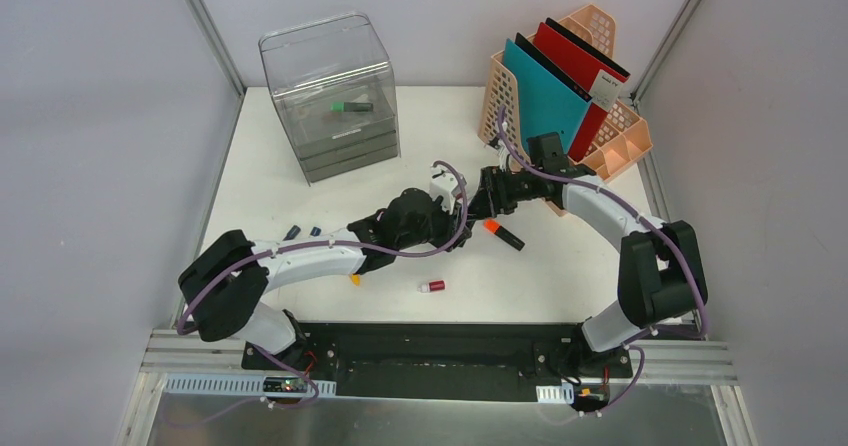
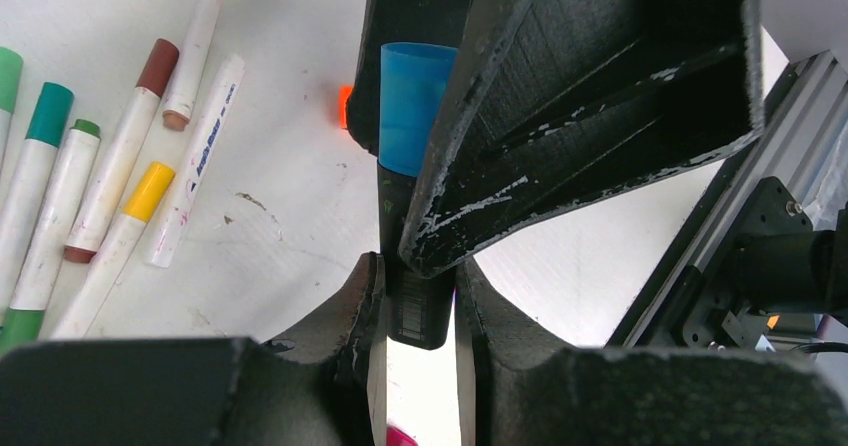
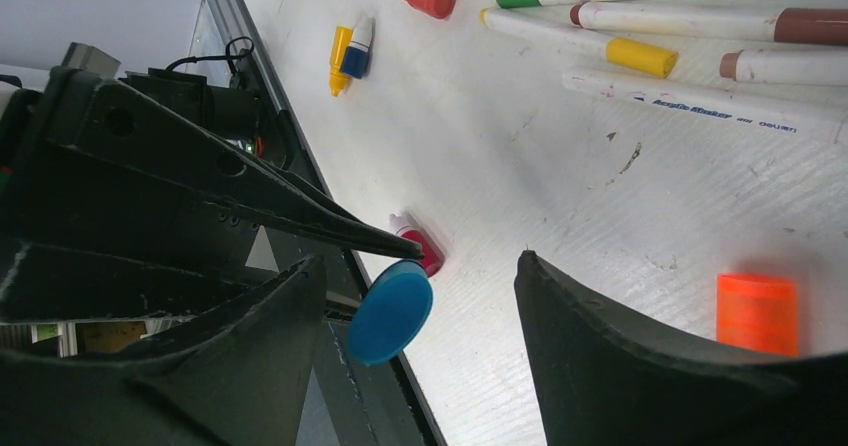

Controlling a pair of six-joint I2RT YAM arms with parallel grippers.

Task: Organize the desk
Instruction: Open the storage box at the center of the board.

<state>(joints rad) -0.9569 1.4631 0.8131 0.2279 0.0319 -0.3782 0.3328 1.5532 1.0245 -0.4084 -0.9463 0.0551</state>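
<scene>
On the white desk both arms meet near the middle. My left gripper is shut on a black marker with a blue cap, held off the desk. My right gripper is open and faces it. The cap's round end sits between the right fingers, close to the left-hand one, with a wide gap to the other. The top view hides the marker behind the two grippers.
Several loose markers lie beside the grippers. An orange-capped black marker and a small red piece lie nearby. A clear drawer unit and a peach file rack stand at the back. The rail runs along the near edge.
</scene>
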